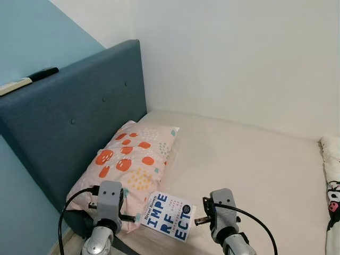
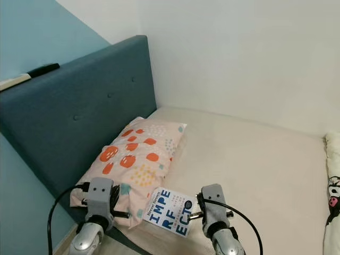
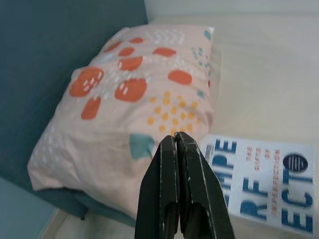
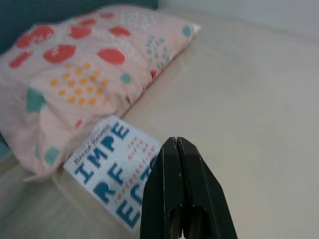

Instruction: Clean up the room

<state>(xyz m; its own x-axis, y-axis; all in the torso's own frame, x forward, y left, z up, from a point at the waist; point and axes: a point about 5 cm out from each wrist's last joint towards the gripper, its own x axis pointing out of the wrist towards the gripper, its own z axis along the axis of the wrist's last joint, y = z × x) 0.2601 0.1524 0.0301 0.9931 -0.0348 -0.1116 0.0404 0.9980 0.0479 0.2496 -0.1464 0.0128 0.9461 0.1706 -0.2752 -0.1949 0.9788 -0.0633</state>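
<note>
Here, white paperback book with blue lettering lies flat on cream bed, between both claws; right claw nearer, left claw likewise pinched closed, empty.

Dark blue tufted headboard against blue-and-white wall, remote and black marker on its top ledge, cream mattress below, cartoon-print blanket at the right edge.

Silver arms, grey wrist housings, black cables, black fingers
</note>
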